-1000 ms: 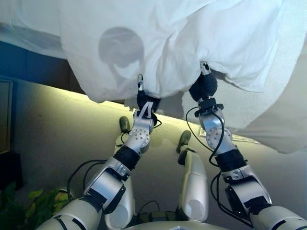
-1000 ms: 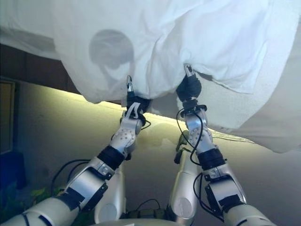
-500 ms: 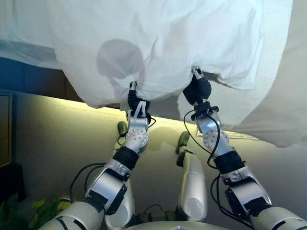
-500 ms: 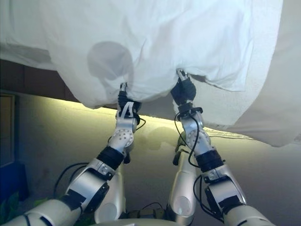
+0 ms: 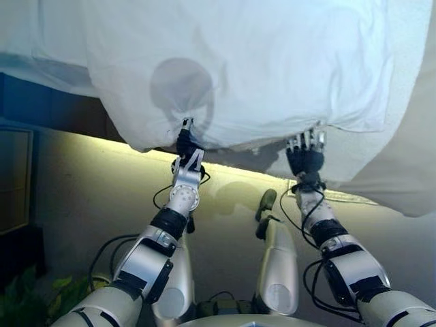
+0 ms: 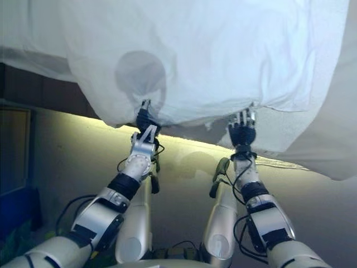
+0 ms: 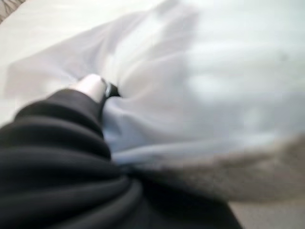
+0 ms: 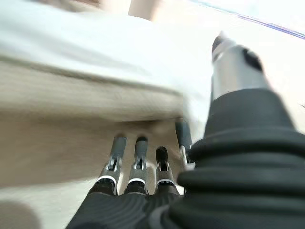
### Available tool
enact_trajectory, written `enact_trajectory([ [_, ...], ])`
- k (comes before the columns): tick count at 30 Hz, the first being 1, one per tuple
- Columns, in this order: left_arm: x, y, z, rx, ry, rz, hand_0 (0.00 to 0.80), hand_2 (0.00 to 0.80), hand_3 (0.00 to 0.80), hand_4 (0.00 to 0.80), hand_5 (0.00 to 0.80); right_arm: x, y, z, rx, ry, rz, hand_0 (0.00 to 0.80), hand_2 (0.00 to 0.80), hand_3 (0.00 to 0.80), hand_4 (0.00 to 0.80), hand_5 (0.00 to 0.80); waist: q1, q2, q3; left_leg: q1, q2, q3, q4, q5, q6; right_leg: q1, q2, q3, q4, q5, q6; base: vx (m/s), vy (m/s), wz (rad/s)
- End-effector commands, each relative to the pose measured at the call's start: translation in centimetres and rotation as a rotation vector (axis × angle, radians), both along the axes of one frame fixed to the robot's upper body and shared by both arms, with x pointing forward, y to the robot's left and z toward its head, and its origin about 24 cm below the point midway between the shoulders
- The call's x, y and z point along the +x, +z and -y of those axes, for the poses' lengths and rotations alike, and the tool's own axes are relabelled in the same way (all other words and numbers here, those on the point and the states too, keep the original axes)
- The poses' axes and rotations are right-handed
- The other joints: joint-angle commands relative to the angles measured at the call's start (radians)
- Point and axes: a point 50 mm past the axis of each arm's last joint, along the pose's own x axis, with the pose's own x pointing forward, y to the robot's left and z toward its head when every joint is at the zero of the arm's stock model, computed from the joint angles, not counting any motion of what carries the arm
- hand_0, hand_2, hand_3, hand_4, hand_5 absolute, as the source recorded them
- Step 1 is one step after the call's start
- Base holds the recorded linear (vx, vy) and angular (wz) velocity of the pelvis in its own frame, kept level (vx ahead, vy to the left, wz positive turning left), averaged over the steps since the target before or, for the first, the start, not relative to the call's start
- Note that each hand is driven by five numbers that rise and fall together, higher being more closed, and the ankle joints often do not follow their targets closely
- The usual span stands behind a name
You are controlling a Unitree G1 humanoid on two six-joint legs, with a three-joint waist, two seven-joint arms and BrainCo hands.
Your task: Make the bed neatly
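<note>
A white bed cover (image 5: pixel 259 68) lies over the bed, and its hem hangs over the near edge. My left hand (image 5: pixel 184 142) is raised to the hem and shut on a bunch of the cover; in the left wrist view its thumb (image 7: pixel 93 88) presses into gathered white cloth (image 7: pixel 200 86). My right hand (image 5: pixel 304 155) is open just below the hem, fingers straight and holding nothing. In the right wrist view its fingers (image 8: pixel 138 157) and thumb (image 8: pixel 233 67) stand free before the cover's edge (image 8: pixel 95 43).
A beige textured layer (image 5: pixel 409 170) shows under the cover at the right. A dark bed frame (image 5: pixel 54 102) runs along the left, with a lit strip below it. A dark cabinet (image 5: pixel 13 177) and a green plant (image 5: pixel 34 289) are at the left.
My right hand has let go of the cover's hem, moved right and a little down, and opened its fingers. My left hand still holds the hem. The view has shifted slightly.
</note>
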Motion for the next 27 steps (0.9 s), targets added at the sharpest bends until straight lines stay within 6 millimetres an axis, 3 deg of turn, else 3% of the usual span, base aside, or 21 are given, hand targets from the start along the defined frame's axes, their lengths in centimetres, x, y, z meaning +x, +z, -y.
enact_trajectory([
  [1, 1.1, 4.2, 0.3, -0.005, -0.052, 0.161, 0.8, 0.8, 0.8, 0.8, 0.8, 0.2, 2.7, 3.5, 0.08, -0.068, 0.169, 0.0, 0.0, 0.0, 0.0, 0.0, 0.029, 0.029, 0.003, -0.041, 0.065, -0.038, 0.08, -0.002, -0.085, 0.021, -0.074, -0.023, -0.136, 0.236, 0.06, -0.013, -0.093, 0.06],
  [6, 1.4, 4.5, -0.6, 0.016, -0.056, 0.173, 0.8, 0.8, 0.8, 0.8, 0.8, -0.3, 3.0, 5.8, 0.124, -0.12, 0.2, 0.0, 0.0, 0.0, 0.0, 0.0, 0.04, 0.034, 0.003, -0.04, 0.066, -0.039, 0.065, 0.002, -0.089, 0.032, -0.071, -0.036, -0.152, 0.239, 0.066, -0.015, -0.078, 0.06],
  [13, 1.4, 4.5, -1.5, 0.024, -0.053, 0.188, 0.8, 0.8, 0.8, 0.8, 0.8, -0.4, 3.9, 7.5, 0.182, -0.15, 0.229, 0.0, 0.0, 0.0, 0.0, 0.0, 0.044, 0.043, 0.003, -0.043, 0.06, -0.037, 0.065, 0.001, -0.088, 0.029, -0.072, -0.036, -0.15, 0.238, 0.068, -0.003, -0.016, 0.01],
  [21, 1.7, 5.3, -1.6, 0.004, -0.065, 0.223, 0.8, 0.8, 0.8, 0.8, 0.8, -0.4, 2.6, 6.5, 0.273, -0.075, 0.158, 0.0, 0.0, 0.0, 0.0, 0.0, 0.041, 0.05, 0.003, -0.06, 0.053, -0.03, 0.069, 0.003, -0.083, 0.007, -0.077, -0.028, -0.137, 0.239, 0.067, -0.001, -0.003, 0.01],
  [27, 1.4, 6.4, -0.8, -0.039, -0.071, 0.278, 0.8, 0.8, 0.8, 0.8, 0.8, -0.3, 1.2, 5.2, 0.303, -0.027, 0.077, 0.0, 0.0, 0.0, 0.0, 0.0, 0.033, 0.087, 0.003, -0.076, 0.035, -0.018, 0.057, 0.012, -0.075, -0.041, -0.087, -0.005, -0.113, 0.229, 0.067, 0.003, 0.069, 0.03],
])
